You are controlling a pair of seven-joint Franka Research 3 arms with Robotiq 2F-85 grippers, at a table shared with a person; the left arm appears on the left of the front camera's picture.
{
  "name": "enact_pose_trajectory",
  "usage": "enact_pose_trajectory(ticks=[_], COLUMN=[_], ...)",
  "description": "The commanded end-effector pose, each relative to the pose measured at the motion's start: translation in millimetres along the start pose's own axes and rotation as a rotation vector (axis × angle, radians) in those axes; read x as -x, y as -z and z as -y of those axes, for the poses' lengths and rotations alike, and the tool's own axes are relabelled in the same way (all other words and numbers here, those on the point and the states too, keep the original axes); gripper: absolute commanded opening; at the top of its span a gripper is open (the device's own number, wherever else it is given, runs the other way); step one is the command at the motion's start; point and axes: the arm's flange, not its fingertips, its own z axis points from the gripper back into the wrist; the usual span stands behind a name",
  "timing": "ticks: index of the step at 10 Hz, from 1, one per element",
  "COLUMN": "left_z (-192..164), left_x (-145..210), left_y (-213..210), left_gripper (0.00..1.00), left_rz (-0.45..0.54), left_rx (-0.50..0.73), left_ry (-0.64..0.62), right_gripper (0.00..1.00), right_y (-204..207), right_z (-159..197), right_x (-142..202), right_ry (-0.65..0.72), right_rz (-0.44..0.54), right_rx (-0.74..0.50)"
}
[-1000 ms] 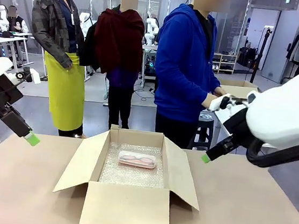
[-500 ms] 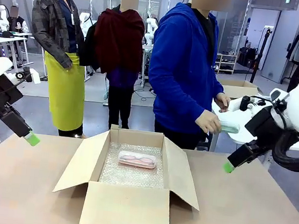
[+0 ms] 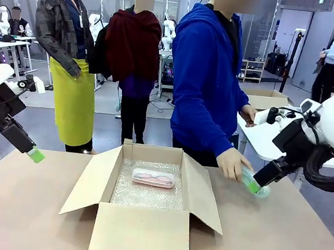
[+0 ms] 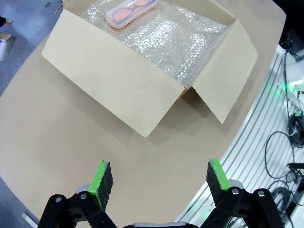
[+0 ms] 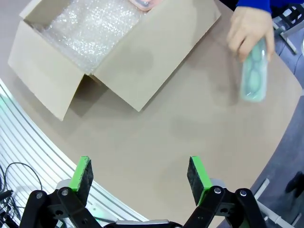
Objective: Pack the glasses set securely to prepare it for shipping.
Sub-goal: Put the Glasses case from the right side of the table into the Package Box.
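Hovering empty and wide open, the right gripper (image 5: 140, 173) must next take the mint case (image 5: 252, 71) a hand (image 5: 248, 29) seemingly offers ahead.

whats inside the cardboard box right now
A bubble-wrap sheet lines the cardboard box, and the pinkish case lies on it toward the far side, glasses showing through. The box floor under the wrap is hidden. The mint-green case is outside, in the person's hand.

Holds left gripper (image 4: 159, 176) out at the left, jaws spread, empty; angles right gripper (image 5: 140, 175) downward, likewise spread.
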Motion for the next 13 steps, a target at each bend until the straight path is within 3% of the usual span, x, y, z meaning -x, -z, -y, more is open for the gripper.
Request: enact_pose_trajectory(ticks=[1, 13], left_z=[-0.2, -0.2], left_x=[1.1, 1.1], left_y=[-1.2, -1.2], left_gripper=[1.00, 1.00], left_rz=[0.013, 0.013], left_rx=[0.023, 0.023], left_ry=[0.008, 0.008], right_gripper=[1.00, 1.00], right_y=[0.7, 0.7], right_z=[1.6, 1.6], right_x=[-1.1, -1.1], right_ry=[-0.001, -0.001], right_rz=[0.006, 0.006], right_rx=[0.008, 0.008])
